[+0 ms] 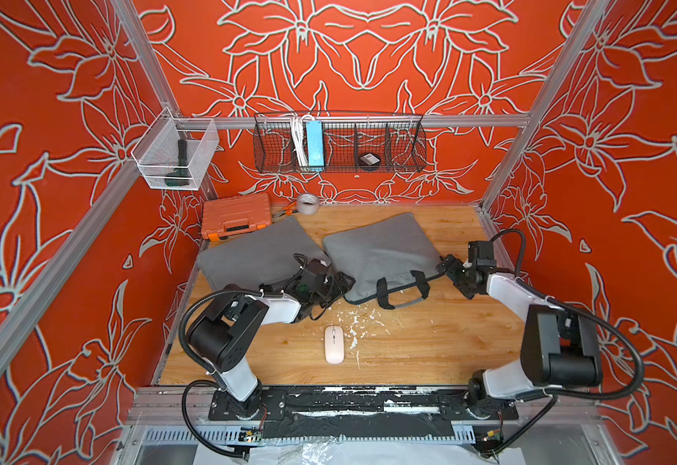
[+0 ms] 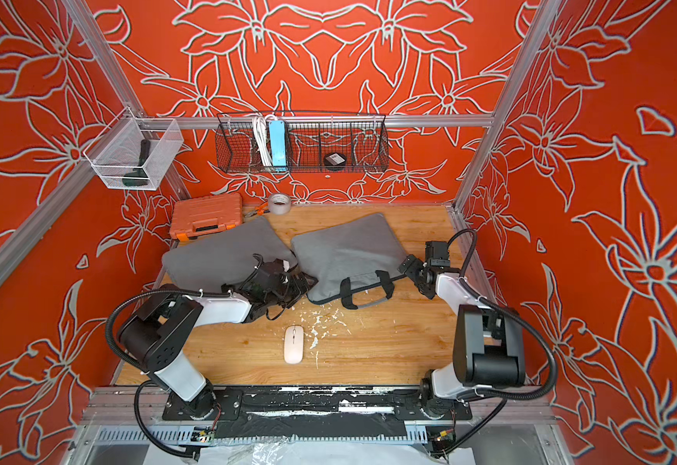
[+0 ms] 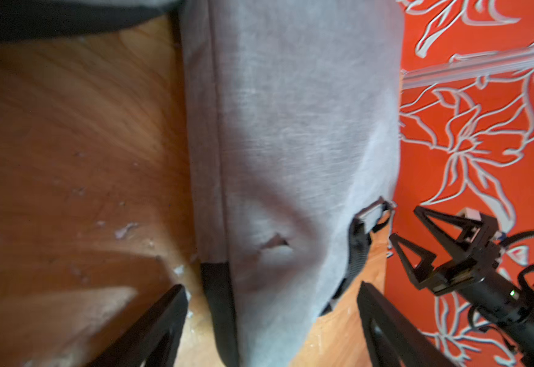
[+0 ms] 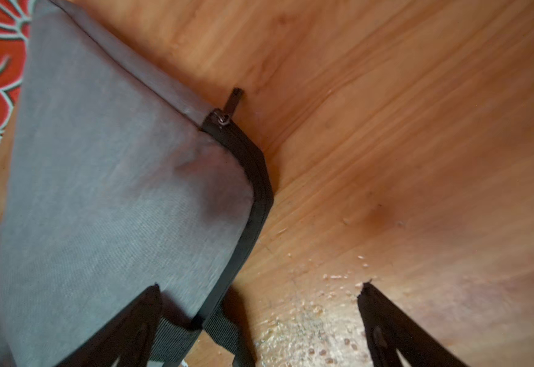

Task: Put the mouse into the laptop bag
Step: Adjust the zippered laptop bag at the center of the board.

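1. Mouse [image 1: 334, 344]: white, lay flat on the wooden table [image 1: 429, 342] near its front edge, between the two arms, apart from both bags, touched by nothing
2. Laptop bag [image 1: 385, 253]: grey, black handles [image 1: 384, 292], lay flat behind the mouse
3. Left gripper [image 3: 272, 317]: jaws spread either side of the laptop bag's near corner, pinching nothing
4. Right gripper [image 4: 259, 305]: jaws spread at the bag's other near corner, one finger over cloth, one over table; zip pull [image 4: 233, 98] just beyond
5. Second grey bag [image 1: 256, 253]: beside the first, in front of an orange case [image 1: 235, 216]

red floral walls [image 1: 369, 60], wooden tabletop [image 1: 429, 346]
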Robot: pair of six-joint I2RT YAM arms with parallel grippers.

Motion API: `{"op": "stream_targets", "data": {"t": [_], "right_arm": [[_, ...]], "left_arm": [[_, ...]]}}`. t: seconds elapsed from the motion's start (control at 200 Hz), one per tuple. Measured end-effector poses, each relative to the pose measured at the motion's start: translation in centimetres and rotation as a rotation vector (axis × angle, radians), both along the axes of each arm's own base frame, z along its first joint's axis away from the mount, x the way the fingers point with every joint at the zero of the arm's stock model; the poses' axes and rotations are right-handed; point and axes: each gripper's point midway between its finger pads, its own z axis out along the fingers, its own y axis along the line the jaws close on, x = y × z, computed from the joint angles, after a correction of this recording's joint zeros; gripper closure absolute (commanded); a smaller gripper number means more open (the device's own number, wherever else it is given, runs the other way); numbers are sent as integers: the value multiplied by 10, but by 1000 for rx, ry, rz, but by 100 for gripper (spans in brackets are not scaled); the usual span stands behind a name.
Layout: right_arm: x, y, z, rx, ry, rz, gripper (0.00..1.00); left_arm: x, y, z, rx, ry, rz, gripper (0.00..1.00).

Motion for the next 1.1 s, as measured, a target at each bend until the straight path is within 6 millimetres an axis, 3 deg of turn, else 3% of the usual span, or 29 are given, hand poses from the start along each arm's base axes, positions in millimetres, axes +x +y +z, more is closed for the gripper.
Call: {"op": "stream_targets", "data": {"t": [0.115, 0.22, 0.295, 0.36, 0.435, 0.525, 0.596, 0.701, 0.816, 1.001, 1.096], "right_arm": [[12, 12, -14, 62, 12, 47, 7], [26, 19, -12, 102, -32, 77, 11], [33, 23, -13, 123, -50, 90, 29], [37, 27, -16, 145, -58, 101, 48], [37, 30, -21, 172, -51, 99, 74], [35, 33, -22, 192, -54, 100, 100], [31, 35, -22, 211, -60, 87, 100], [17, 37, -19, 220, -70, 75, 100], [-8, 42, -18, 233, -71, 55, 100], [-40, 63, -12, 194, -74, 54, 100], [-52, 77, -4, 169, -93, 73, 100]], "left_arm": [[6, -4, -4, 12, 5, -9, 46], [14, -7, -6, 38, 4, -25, 68], [20, -9, -9, 66, 3, -43, 82], [28, -11, -9, 82, -4, -52, 85], [37, -12, -7, 92, -14, -68, 78], [48, -14, -6, 111, -22, -101, 57], [57, -16, -1, 121, -40, -123, 33], [62, -18, 10, 116, -65, -129, 13], [47, -9, 11, 106, -46, -104, 10], [1, 37, 19, 115, 10, 72, 6], [-16, 50, 29, 76, 7, 135, 5]]}}
